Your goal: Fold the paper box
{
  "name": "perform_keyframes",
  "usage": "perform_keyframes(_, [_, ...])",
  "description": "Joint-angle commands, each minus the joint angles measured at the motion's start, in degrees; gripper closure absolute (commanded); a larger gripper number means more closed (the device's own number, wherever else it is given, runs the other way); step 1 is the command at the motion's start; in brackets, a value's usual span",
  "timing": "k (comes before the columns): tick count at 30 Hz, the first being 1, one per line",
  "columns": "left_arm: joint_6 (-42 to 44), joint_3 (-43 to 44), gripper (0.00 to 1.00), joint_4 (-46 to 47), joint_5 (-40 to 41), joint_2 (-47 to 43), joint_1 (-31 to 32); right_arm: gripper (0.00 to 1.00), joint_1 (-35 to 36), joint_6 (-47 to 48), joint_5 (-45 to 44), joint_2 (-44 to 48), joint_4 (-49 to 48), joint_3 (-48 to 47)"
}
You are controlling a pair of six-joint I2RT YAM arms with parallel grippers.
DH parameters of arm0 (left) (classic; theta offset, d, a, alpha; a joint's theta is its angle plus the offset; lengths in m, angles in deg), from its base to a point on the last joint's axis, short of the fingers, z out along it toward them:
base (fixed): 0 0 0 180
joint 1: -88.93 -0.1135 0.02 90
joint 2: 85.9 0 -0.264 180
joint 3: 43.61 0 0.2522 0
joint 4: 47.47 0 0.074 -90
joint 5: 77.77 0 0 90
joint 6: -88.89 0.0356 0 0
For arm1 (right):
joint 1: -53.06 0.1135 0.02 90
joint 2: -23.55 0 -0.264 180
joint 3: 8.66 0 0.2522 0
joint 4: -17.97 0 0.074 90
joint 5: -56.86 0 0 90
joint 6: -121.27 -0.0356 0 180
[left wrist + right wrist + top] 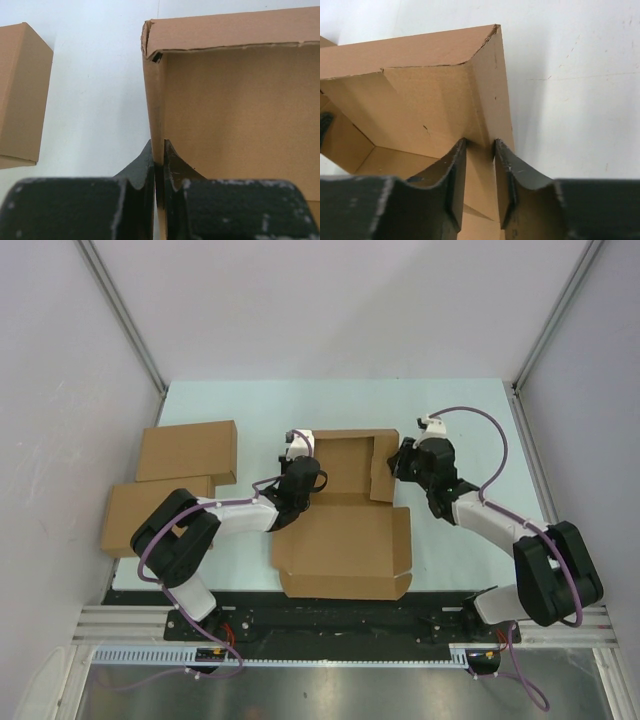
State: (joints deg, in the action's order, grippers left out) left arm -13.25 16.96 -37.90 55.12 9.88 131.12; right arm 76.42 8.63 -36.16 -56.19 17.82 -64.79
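Note:
The paper box [345, 540] lies in the middle of the table, its lid panel flat toward me and its tray part [345, 462] behind it. My left gripper [300, 478] is shut on the tray's upright left wall. In the left wrist view the jaws [158, 152] pinch that wall [154, 100] edge-on. My right gripper [405, 462] grips the right side flap [383, 465]. In the right wrist view its jaws [479, 145] straddle the folded right wall [490, 90], with cardboard filling the gap between them.
Two finished flat brown boxes [187, 450] [150, 515] lie at the left, one partly over the table's left edge; one shows in the left wrist view [20, 95]. Grey walls stand on both sides. The rail [330, 625] with the arm bases runs along the near edge.

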Motion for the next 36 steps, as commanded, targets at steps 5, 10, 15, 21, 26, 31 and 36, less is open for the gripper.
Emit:
perform_keyframes(5, [-0.2, 0.7, 1.00, -0.9, -0.7, -3.4, 0.3, 0.86, 3.0, 4.1, -6.6, -1.2, -0.2, -2.8])
perform_keyframes(10, [0.0, 1.1, 1.00, -0.6, -1.5, -4.9, 0.2, 0.72, 3.5, 4.8, -8.0, -1.6, 0.1, -2.8])
perform_keyframes(15, [0.7, 0.0, 1.00, 1.0, -2.9, -5.9, 0.2, 0.37, 3.6, 4.5, -7.7, -1.6, -2.8, -2.8])
perform_keyframes(21, [2.0, -1.8, 1.00, 3.5, -4.3, -6.6, 0.2, 0.36, 3.4, 5.5, -6.3, -4.4, -5.5, -4.3])
perform_keyframes(26, [2.4, -1.7, 1.00, 3.5, -4.5, -6.0, 0.2, 0.62, 3.7, 6.4, -8.4, -5.9, -4.4, -4.4])
perform_keyframes(31, [1.8, -1.3, 1.00, 3.1, -4.4, -5.0, 0.2, 0.94, 4.8, 7.1, -12.5, -6.4, -2.3, -4.4])
perform_keyframes(36, [1.2, -1.1, 1.00, 3.0, -4.3, -4.6, 0.3, 1.00, 6.2, 8.2, -16.2, -6.9, -1.8, -4.5])
